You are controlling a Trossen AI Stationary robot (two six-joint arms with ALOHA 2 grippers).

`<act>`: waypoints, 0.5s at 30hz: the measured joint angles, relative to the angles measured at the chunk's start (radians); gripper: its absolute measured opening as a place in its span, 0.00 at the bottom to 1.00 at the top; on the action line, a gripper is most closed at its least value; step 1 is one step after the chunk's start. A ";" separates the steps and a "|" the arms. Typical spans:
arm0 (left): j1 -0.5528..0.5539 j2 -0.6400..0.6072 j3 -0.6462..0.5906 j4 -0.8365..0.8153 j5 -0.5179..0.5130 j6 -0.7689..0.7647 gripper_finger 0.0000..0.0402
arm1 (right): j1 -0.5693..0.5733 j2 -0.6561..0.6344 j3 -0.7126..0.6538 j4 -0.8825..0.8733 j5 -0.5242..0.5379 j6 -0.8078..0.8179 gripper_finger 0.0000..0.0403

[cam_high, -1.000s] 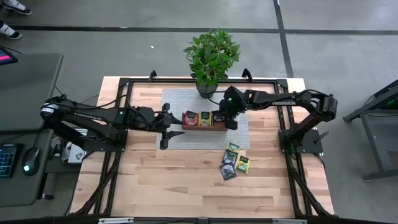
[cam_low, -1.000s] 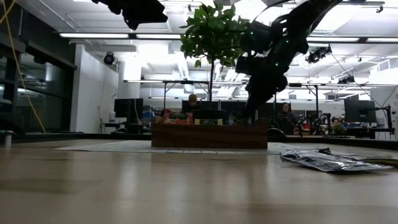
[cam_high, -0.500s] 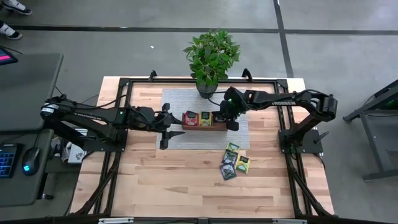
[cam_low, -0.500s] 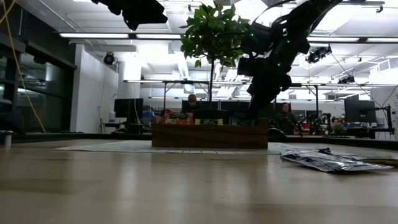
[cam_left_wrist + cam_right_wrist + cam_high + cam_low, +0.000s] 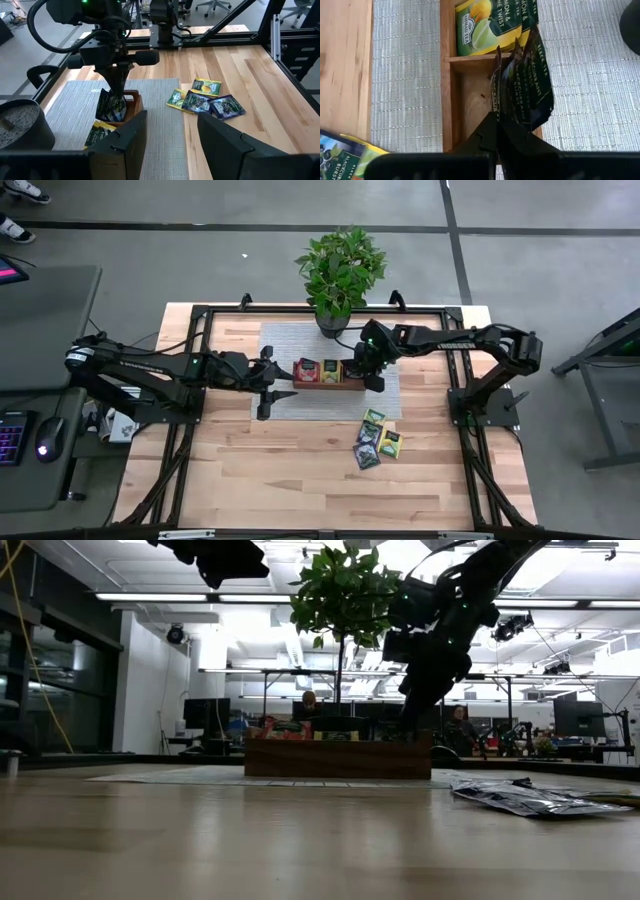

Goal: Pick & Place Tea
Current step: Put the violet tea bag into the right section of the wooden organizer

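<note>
Wooden tray: yellow-green sachets mid compartment, dark ones right end.

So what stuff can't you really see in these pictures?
- Left compartment of the wooden tray: high view too small to read the red sachets' labels.
- Loose sachets on the table: low view sees them edge-on, so colours and number are unclear.
- Dark sachets held by the right gripper: they overlap, so their count is uncertain.
- Plant pot: cut off by the left wrist view's edge.
</note>
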 joint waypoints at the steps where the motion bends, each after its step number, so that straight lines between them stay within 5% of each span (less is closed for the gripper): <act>1: 0.000 0.000 0.000 0.000 0.000 0.000 0.43 | 0.000 0.000 0.000 0.000 -0.001 0.000 0.00; 8: 0.000 0.000 0.000 0.000 0.004 -0.001 0.43 | 0.000 0.000 0.000 0.001 -0.043 0.000 0.03; 15: 0.000 0.000 0.000 0.000 0.012 -0.007 0.43 | 0.000 0.000 0.000 0.022 -0.035 0.010 0.29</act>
